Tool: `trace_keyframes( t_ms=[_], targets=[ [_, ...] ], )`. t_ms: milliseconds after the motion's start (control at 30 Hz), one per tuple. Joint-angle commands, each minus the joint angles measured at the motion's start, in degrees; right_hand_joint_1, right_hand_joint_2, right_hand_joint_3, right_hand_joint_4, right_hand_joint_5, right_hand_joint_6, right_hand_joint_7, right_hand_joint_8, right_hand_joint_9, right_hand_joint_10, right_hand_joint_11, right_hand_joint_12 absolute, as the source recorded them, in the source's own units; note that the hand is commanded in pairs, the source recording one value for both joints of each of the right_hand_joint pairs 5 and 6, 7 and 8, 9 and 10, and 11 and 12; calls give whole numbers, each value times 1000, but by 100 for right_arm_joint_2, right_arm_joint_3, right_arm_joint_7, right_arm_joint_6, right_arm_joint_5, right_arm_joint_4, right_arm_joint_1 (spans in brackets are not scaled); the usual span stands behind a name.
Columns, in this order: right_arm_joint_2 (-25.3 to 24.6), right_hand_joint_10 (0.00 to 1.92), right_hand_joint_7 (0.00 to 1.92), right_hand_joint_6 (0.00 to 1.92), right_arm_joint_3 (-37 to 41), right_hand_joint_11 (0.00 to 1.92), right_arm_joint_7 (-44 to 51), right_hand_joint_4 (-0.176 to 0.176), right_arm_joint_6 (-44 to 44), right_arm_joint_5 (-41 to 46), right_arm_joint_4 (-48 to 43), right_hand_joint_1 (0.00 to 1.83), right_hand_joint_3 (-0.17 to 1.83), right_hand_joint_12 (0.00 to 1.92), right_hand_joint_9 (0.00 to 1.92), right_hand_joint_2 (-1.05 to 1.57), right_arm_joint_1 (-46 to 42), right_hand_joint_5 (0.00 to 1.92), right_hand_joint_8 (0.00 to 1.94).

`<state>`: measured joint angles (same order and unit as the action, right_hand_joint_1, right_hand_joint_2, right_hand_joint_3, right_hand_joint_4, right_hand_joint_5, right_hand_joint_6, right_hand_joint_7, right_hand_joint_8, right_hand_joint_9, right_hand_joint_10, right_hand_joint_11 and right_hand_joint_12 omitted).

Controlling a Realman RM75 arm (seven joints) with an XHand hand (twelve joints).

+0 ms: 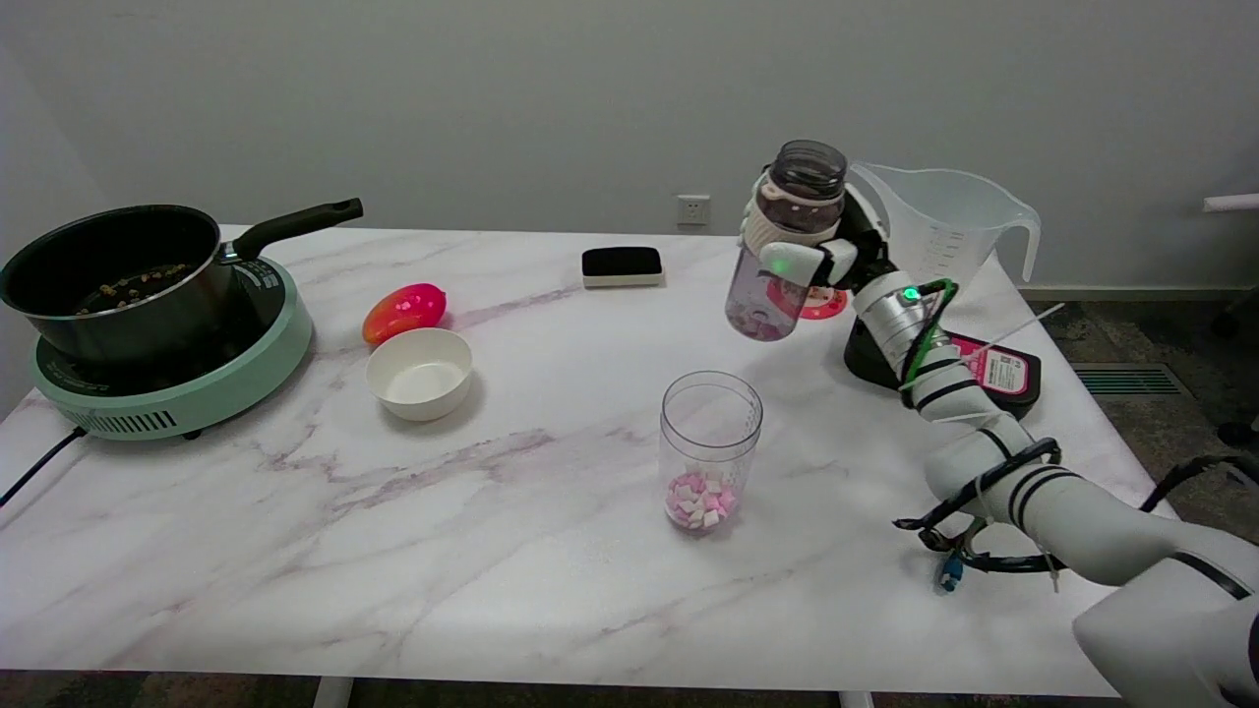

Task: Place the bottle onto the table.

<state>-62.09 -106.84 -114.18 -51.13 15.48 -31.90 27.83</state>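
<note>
right hand (831,258) grips bottle (782,251) round upper body, held in air above table (511,551), right of centre. bottle near upright, slight tilt, base down twd bare marble just behind clear cup (710,450). move needed: straight down.

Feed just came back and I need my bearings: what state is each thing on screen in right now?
bottle: held in the air, roughly upright, lidless
right hand: grips the bottle
clear cup: upright, pink and white cubes at its bottom
white bowl: upright, looks empty
pot: on the cooker, bits inside
measuring jug: upright, looks empty
</note>
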Motion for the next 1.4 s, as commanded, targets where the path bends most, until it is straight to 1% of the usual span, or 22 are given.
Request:
trace_keyframes(
  t_ms=[33,100,267,533,700,833,933,1067,1167,1267,1300,1400],
  targets=[
    [-517,1796,1920,1920,-469,1551,498,0,-106,-715,471,1582,882,1551,1796,1399,730,1920,1920],
    [-519,1795,1920,1920,-517,1553,603,0,7,-732,391,1561,857,1553,1795,1422,747,1920,1920],
    [-623,1798,1920,1920,-546,1555,687,0,108,-1155,332,1554,811,1555,1798,1432,776,1920,1920],
    [-788,1787,1920,1920,-457,1557,723,0,354,-1146,504,1534,749,1557,1787,1452,665,1920,1920],
    [-804,1725,1920,1920,-457,1480,690,0,293,-1154,858,1604,738,1480,1725,1331,740,1920,1920],
    [-815,1695,1920,1920,-429,1440,482,0,161,-1146,1250,1652,782,1440,1695,1243,817,1920,1920],
    [-862,1688,1920,1920,-242,1426,465,0,146,-1146,1404,1674,825,1426,1688,1197,808,1920,1920],
    [-892,1692,1920,1920,-39,1431,536,0,161,-1146,1421,1679,870,1431,1692,1187,778,1920,1920],
    [-901,1704,1920,1920,55,1444,829,0,172,-1146,1433,1690,895,1444,1704,1181,785,1920,1920],
    [-972,1731,1920,1920,230,1483,1207,0,343,-1136,1452,1674,865,1483,1731,1228,784,1920,1920],
    [-1016,1748,1920,1920,358,1504,1349,0,419,-1130,1459,1626,842,1504,1748,1302,777,1920,1920],
    [-1134,1769,1920,1920,583,1528,1455,0,718,-1130,1458,1536,749,1528,1769,1416,770,1920,1920]
  ],
)
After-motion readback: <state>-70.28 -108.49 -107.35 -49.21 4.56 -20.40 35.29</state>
